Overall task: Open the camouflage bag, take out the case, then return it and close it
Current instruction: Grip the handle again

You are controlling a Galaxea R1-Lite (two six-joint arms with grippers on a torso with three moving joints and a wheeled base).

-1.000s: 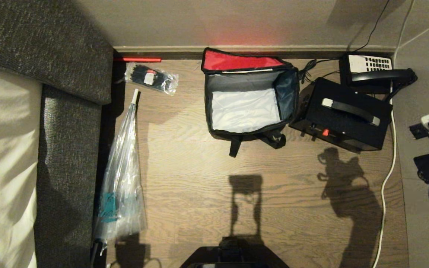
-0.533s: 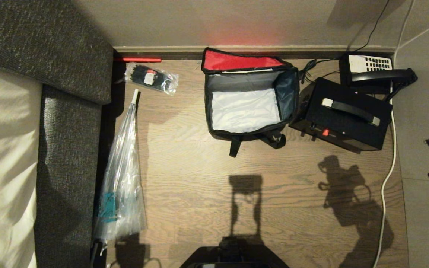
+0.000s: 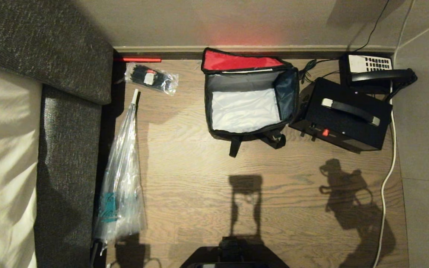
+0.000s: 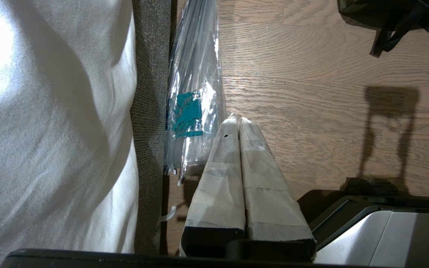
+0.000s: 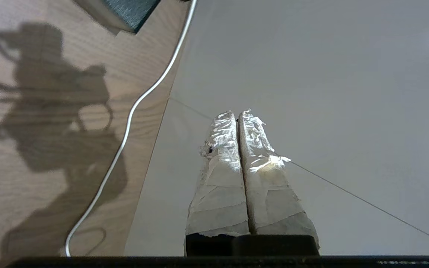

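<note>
One bag sits open on the floor by the far wall, its red lid flipped back and its silvery inside bare. One black case with a handle on top lies just right of it, touching the bag's right side. One telephone stands beyond the case in the far right corner. One packet of ties lies to the far left, and one clear plastic umbrella runs along the sofa on the left. One white cable trails down the right.

My right claw is shut tight, fingers pressed together, holding nothing, hanging over the pale floor right of the cable. My left claw is also closed and empty, near the umbrella.
</note>
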